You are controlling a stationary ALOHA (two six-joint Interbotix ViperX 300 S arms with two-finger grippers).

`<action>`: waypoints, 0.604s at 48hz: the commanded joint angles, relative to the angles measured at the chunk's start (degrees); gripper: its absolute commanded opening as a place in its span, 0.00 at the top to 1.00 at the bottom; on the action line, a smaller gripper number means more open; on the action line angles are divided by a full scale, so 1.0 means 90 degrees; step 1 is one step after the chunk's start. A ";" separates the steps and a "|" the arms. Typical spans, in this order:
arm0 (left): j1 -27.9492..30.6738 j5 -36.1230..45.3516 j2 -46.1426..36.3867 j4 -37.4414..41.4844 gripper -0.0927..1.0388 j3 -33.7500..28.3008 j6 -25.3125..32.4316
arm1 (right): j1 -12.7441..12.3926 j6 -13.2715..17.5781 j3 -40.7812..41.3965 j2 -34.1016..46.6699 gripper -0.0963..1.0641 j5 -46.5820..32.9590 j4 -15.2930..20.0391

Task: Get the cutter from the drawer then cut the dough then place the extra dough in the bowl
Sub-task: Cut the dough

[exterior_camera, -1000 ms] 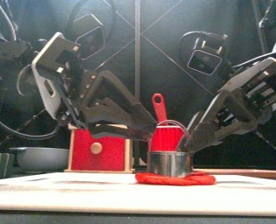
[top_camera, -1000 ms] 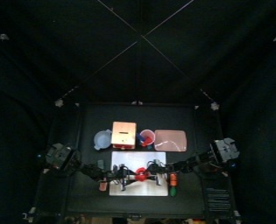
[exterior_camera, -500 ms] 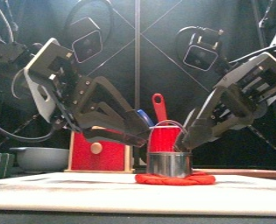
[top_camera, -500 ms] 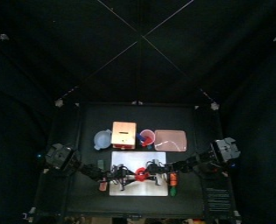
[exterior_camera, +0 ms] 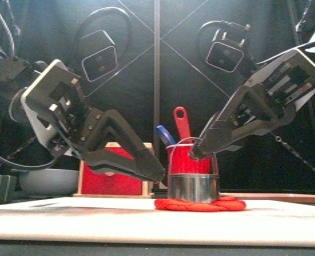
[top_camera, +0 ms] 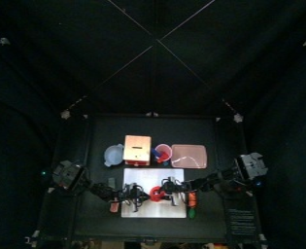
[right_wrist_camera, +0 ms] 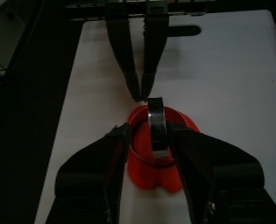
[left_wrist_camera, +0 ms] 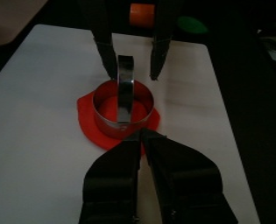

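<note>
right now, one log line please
round metal cutter on flat red dough disc on white cutting board | right gripper jaws open astride it | left gripper jaws shut beside dough

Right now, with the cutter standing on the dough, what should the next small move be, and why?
Probably close the right gripper on the cutter and lift it straight up. The cutter stands on the red dough on the white board, the right gripper is open on either side of it, and the left gripper is shut at the dough's edge, hovering above it.
</note>
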 commanded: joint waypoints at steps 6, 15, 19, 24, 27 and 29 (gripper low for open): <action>0.0029 -0.0029 0.0010 -0.0078 0.45 -0.0146 0.0010 | -0.0049 0.0000 -0.0166 -0.0205 0.27 0.0088 -0.0068; 0.0029 -0.0020 0.0127 -0.0068 0.45 -0.0283 0.0020 | -0.0049 0.0000 -0.0176 -0.0186 0.27 0.0117 -0.0078; 0.0029 -0.0029 0.0186 -0.0078 0.45 -0.0313 0.0020 | -0.0059 0.0000 -0.0176 -0.0186 0.27 0.0127 -0.0078; 0.0039 -0.0020 0.0225 -0.0078 0.45 -0.0342 0.0010 | -0.0059 0.0000 -0.0186 -0.0186 0.27 0.0127 -0.0078; 0.0039 0.0000 0.0225 -0.0088 0.45 -0.0352 0.0010 | -0.0068 -0.0010 -0.0186 -0.0186 0.28 0.0117 -0.0088; 0.0039 0.0029 0.0225 -0.0088 0.45 -0.0342 0.0000 | -0.0059 -0.0010 -0.0186 -0.0186 0.29 0.0117 -0.0117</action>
